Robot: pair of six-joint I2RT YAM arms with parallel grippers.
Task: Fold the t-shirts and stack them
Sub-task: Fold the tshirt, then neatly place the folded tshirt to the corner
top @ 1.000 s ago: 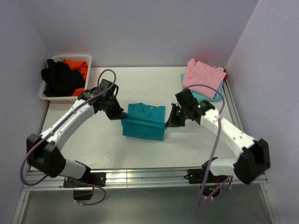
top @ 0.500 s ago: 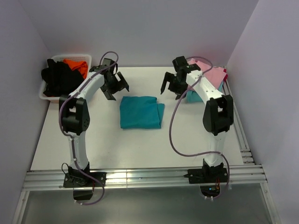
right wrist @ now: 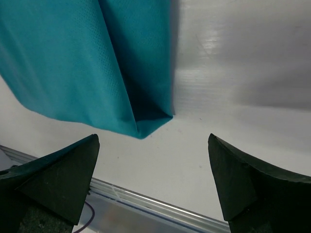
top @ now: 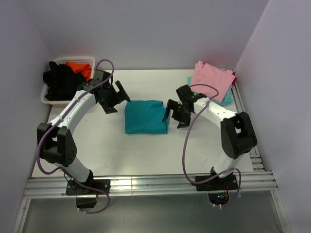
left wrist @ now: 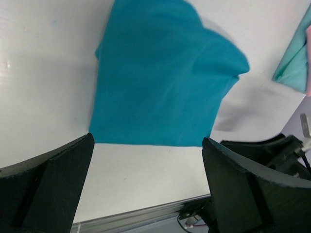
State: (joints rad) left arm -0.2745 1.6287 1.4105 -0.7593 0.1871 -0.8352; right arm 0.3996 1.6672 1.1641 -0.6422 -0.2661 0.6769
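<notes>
We note the teal t-shirt [top: 145,116] lying mid-desk [top: 121,150], folded to a rectangle, its fold seemingly done. The left pincer [top: 119,104] is just left of it and the right pincer [top: 172,121] just right, both with jaws wide apart and holding nothing. Far right of it, the pink t-shirt [top: 212,80] lies on the pale aqua t-shirt [top: 210,101]; we judge stacking the teal one there remains.

No readable text, labels, brands or numbers on anything in view.
</notes>
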